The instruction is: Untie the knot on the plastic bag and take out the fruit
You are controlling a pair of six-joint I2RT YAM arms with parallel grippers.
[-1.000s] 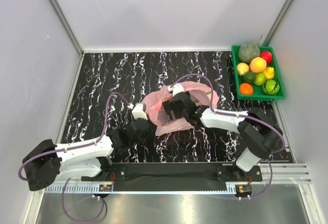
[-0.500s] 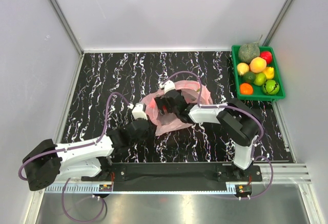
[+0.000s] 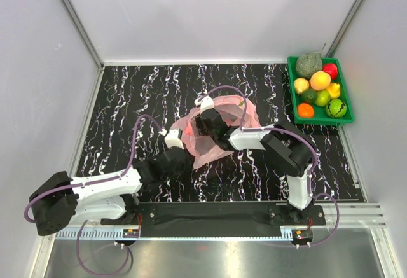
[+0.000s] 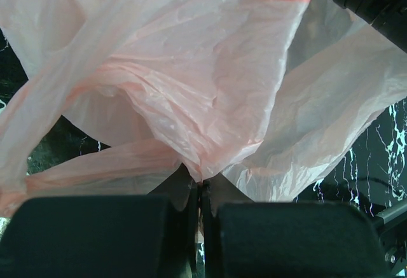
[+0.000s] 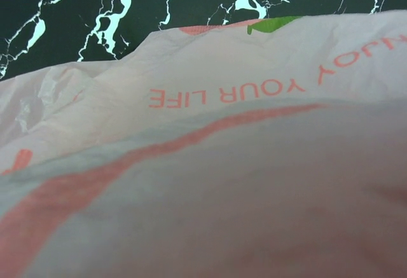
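Observation:
The pink plastic bag [image 3: 222, 143] lies crumpled mid-table; it fills the left wrist view [image 4: 210, 81]. My left gripper [image 4: 202, 182] is shut on a pinched fold at the bag's near-left edge [image 3: 188, 152]. My right gripper [image 3: 208, 127] is pushed into the bag from the right. Printed film [image 5: 229, 163] lies over the right wrist camera and hides its fingers. The knot is not visible in any view. Several small yellow, green and orange fruit [image 3: 320, 81] lie in the green tray [image 3: 324, 121] at the far right.
A grey-green netted melon [image 3: 308, 65] and a shiny red fruit [image 3: 330, 70] share the tray. White walls close the table on three sides. The right arm's elbow [image 3: 292, 154] is folded near the table's right front.
The right arm has swung left and pushed its gripper deeper into the bag, with its elbow folding in. The bag has bunched leftward. The left arm has stayed where it was.

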